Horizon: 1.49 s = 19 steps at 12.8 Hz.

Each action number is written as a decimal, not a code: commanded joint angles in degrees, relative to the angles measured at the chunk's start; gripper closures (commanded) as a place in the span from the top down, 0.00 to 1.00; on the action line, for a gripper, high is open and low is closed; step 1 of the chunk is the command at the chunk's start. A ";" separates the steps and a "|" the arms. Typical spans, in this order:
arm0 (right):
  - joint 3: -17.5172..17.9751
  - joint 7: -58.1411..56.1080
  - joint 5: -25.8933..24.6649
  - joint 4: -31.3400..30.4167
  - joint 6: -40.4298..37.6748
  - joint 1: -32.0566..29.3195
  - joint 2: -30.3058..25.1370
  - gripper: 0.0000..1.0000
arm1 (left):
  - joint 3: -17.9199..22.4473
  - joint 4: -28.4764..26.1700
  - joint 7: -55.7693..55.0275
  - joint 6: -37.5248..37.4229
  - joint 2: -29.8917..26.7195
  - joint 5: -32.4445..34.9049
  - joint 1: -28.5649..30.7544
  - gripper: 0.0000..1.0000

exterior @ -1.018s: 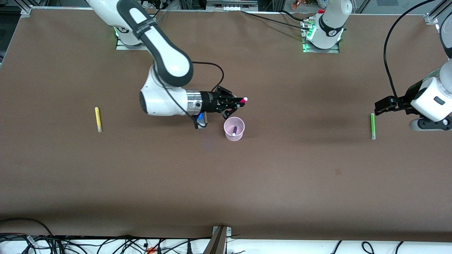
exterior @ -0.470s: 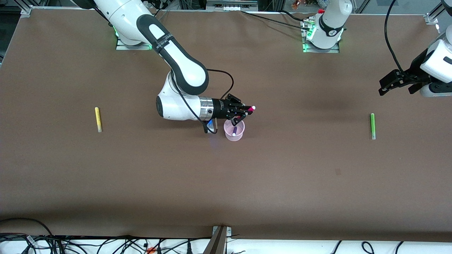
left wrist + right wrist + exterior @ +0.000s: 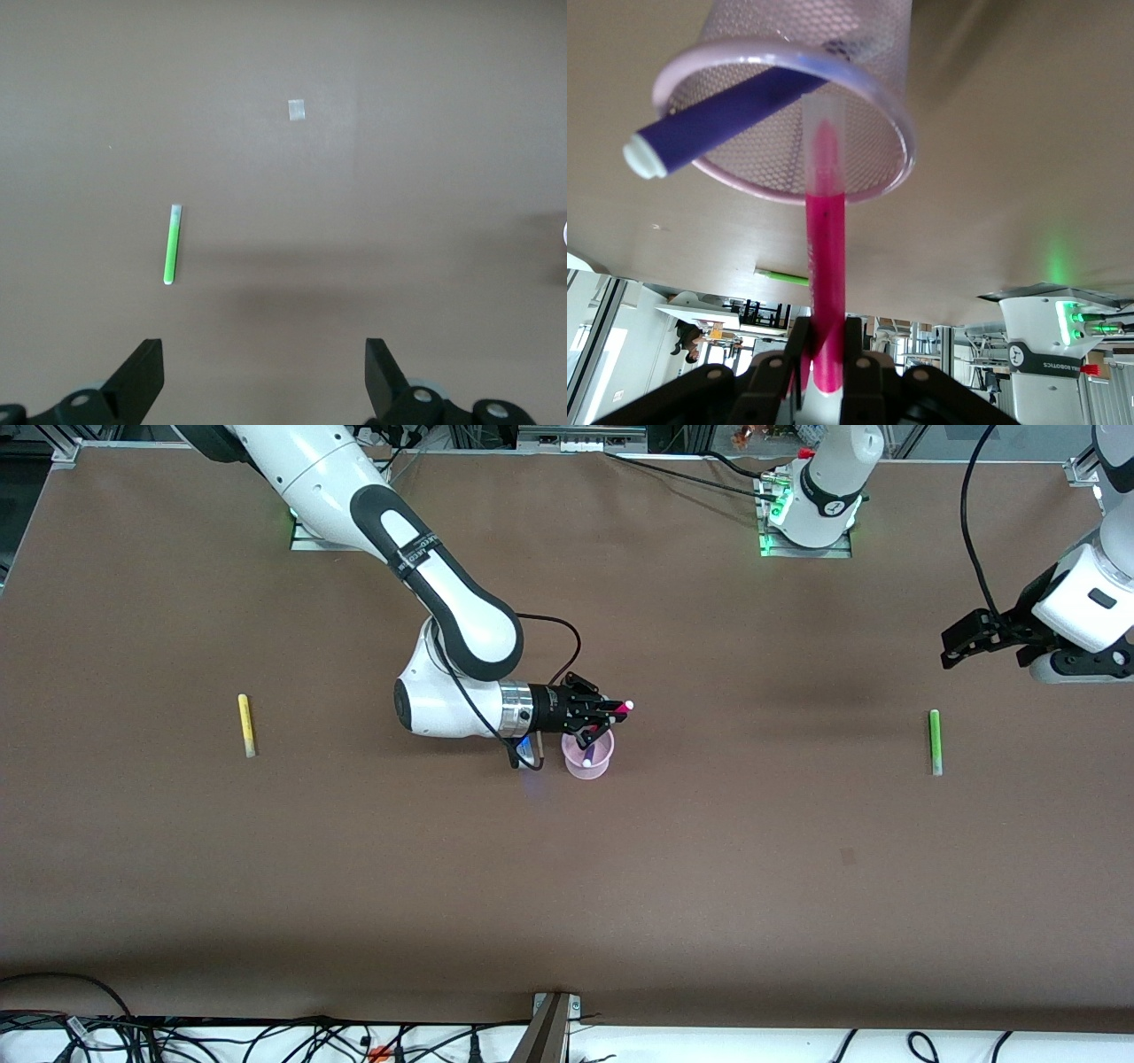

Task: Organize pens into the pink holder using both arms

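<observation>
Right now the right gripper [image 3: 609, 714] is clamped on the magenta pen [image 3: 827, 266], its long axis aimed into the pink holder [image 3: 588, 758] at mid-desk, where the purple pen [image 3: 722, 119] leans. Over the desk's left-arm end, the left gripper [image 3: 264, 376] hovers, fingers apart, near the flat-lying green pen [image 3: 934, 741].

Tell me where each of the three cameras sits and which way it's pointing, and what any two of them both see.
Front view: high across the table, facing both arms' bases; shows the right gripper holding the magenta pen over the pink holder, and the left gripper waiting.
Left wrist view: on the left arm's wrist, looking down at the table past its open fingertips; shows the green pen.
Right wrist view: on the right wrist, looking along the magenta pen into the holder with the purple pen.
Shared: front and left wrist views both show the green pen.
</observation>
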 commanded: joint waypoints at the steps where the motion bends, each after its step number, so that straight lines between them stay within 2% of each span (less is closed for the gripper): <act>1: 0.17 -3.02 0.92 1.50 0.27 -0.38 1.82 0.25 | -0.26 5.24 1.24 -2.41 3.24 1.36 0.25 1.00; 2: 0.08 -3.11 0.83 1.50 0.27 -0.47 1.83 0.47 | -0.26 5.24 1.32 -2.68 3.07 1.36 -0.01 1.00; 3: -0.44 -3.02 0.74 1.85 0.27 -0.47 1.74 0.64 | -0.26 5.15 1.67 -3.72 2.98 1.44 -0.27 1.00; 4: -0.71 -2.59 0.65 2.72 0.00 -0.47 1.65 0.70 | -0.26 5.24 2.98 -3.82 2.98 1.45 -0.28 1.00; 6: -0.80 -2.24 -1.70 4.13 -0.44 -0.47 1.04 0.76 | -0.34 5.24 3.34 -3.73 2.98 1.36 -0.36 1.00; 7: -0.80 -2.15 -4.85 4.31 -0.44 -0.20 0.34 0.89 | -0.35 5.15 3.34 -3.73 2.98 1.36 -0.36 1.00; 8: -0.80 -2.06 -10.80 4.23 -0.35 -0.03 -1.32 0.99 | -0.35 5.24 3.34 -3.65 2.98 1.36 -0.36 1.00; 10: -1.41 -1.97 -23.55 3.53 -0.52 -0.11 -5.27 1.00 | -0.26 5.24 3.43 -3.73 2.89 1.36 -0.19 1.00; 11: -3.16 -2.06 -27.95 3.09 -1.92 -0.11 -7.47 1.00 | -0.26 5.24 3.43 -3.73 2.80 1.36 -0.19 1.00; 14: -10.00 -4.24 -41.93 3.08 -12.62 -0.11 -13.36 1.00 | -0.34 5.24 3.43 -3.56 2.89 1.36 -0.36 1.00; 15: -11.86 -9.04 -46.06 3.17 -15.61 -0.11 -15.38 1.00 | -0.35 5.24 3.43 -3.56 2.89 1.36 -0.45 1.00; 16: -13.27 -13.44 -48.19 3.09 -19.21 -0.11 -17.92 1.00 | -0.35 5.24 3.43 -3.64 2.89 1.27 -0.45 1.00; 19: -19.51 -24.52 -50.48 1.43 -30.91 -0.11 -25.65 1.00 | -0.35 5.24 3.43 -3.56 2.97 1.27 -0.45 1.00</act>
